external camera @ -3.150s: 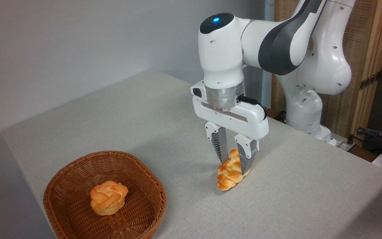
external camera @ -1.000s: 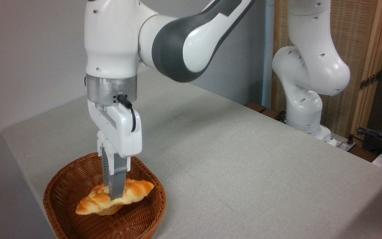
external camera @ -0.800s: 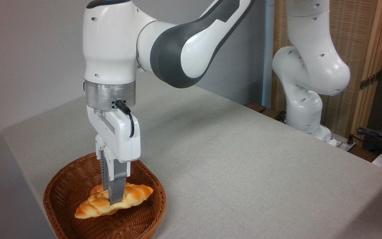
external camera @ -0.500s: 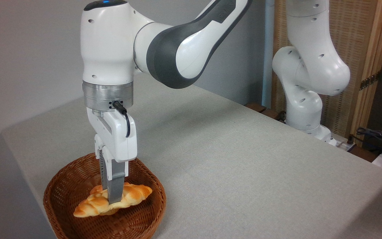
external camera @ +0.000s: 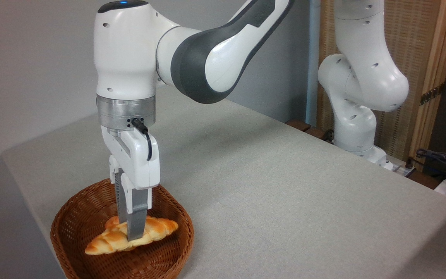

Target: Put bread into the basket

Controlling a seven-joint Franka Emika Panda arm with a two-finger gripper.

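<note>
One white-and-grey Franka arm (external camera: 207, 50) reaches from its base at the 3 o'clock side of the frame across to the 8 o'clock corner of the grey cloth-covered table (external camera: 269, 186). Its two-finger gripper (external camera: 131, 237) points straight down over the round, shallow, reddish-brown woven wicker basket (external camera: 74, 232), which sits near the table's front-left corner.

Gripper state: the jaws are closed to a narrow gap on the elongated braided loaf of bread with a golden-orange glazed top and paler underside (external camera: 107, 242). The grey fingers (external camera: 134, 217) clamp it near its middle, and the near finger hides that part of the loaf. The far finger is only partly hidden behind the near one.

Bread position: the loaf lies roughly level inside the basket's rim, its long axis running from 8 o'clock to 2 o'clock. One tapered end points toward the basket's front-left wall; the other points toward the right-hand rim. Whether the loaf rests on something in the basket or hangs from the fingers cannot be determined. A small orange rounded piece (external camera: 111, 222) shows just behind the loaf, touching or nearly touching it; it is mostly hidden, so its identity cannot be determined.
</note>
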